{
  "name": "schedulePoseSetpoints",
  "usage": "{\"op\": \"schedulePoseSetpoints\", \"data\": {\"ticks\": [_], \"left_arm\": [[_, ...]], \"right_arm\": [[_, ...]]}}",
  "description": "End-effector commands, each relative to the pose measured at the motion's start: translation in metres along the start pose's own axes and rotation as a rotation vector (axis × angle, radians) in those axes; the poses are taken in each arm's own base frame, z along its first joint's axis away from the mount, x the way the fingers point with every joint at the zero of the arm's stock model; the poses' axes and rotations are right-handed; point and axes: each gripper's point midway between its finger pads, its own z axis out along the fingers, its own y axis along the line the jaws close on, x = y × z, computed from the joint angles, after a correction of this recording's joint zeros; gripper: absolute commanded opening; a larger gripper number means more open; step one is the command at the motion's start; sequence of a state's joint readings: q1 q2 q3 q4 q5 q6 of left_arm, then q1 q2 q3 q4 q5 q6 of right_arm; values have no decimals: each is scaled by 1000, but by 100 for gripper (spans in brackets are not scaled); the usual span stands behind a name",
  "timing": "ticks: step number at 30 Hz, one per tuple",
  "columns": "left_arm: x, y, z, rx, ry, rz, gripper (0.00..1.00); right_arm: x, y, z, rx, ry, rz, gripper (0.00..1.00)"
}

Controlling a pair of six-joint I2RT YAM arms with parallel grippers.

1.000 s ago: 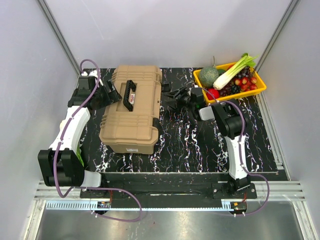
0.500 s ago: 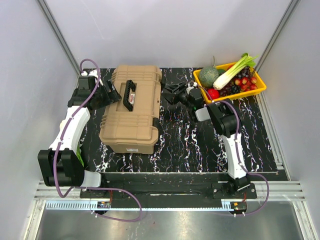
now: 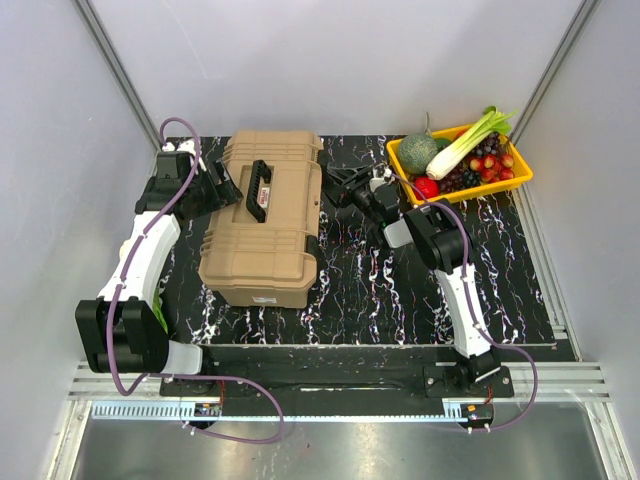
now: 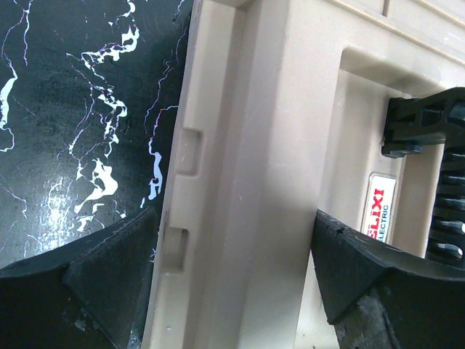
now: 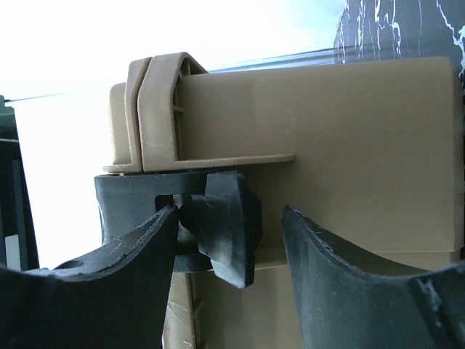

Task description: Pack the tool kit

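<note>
The tool kit is a closed tan toolbox (image 3: 265, 240) with a black handle (image 3: 260, 190), lying on the black marbled mat. My left gripper (image 3: 222, 190) sits at its left rear side. In the left wrist view the tan rim (image 4: 247, 182) fills the gap, and both fingers of the left gripper (image 4: 236, 276) touch it. My right gripper (image 3: 337, 186) is at the box's right rear side. In the right wrist view the right gripper (image 5: 231, 212) is open around a black latch (image 5: 229, 233) on the tan wall (image 5: 349, 131). One finger touches the latch; the other stands apart. No loose hand tools show.
A yellow tray (image 3: 396, 155) of vegetables and fruit stands at the back right, close behind my right arm. White walls close in the mat on three sides. Bare mat (image 3: 370, 290) lies between the toolbox and the right arm's base.
My right gripper has moved left and a little farther back, up to the toolbox's right side. The left arm and the toolbox have stayed put.
</note>
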State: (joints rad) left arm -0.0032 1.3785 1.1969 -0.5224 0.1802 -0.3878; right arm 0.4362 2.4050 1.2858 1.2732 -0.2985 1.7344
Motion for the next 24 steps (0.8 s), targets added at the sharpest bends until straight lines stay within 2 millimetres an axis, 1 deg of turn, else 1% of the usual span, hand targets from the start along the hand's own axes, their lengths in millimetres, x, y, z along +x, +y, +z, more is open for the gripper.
{"op": "schedulePoseSetpoints", "data": {"ticks": [1,6,10,15,17,18,21,24], "left_arm": [[-21,-4,-10,-7,-63,32,88],[-21,-3,-10,-10,-64,33,88],[-20,-3,-10,-9,-64,36,88],[-21,-3,-11,-12,-68,37,88],[-20,-3,-11,-12,-66,39,88],[-21,-3,-11,-11,-68,41,88],[-21,-4,-11,-11,-69,40,88],[-21,-4,-11,-11,-69,40,88]], "right_arm": [[18,50,-5,-175,26,-39,64],[23,48,-2,-123,43,-86,63],[27,56,0,-134,60,-128,65],[29,64,1,-130,62,-172,65],[30,63,2,-116,63,-193,65],[31,67,2,-113,62,-209,65],[32,67,2,-75,62,-257,64],[34,72,3,-65,67,-295,65]]}}
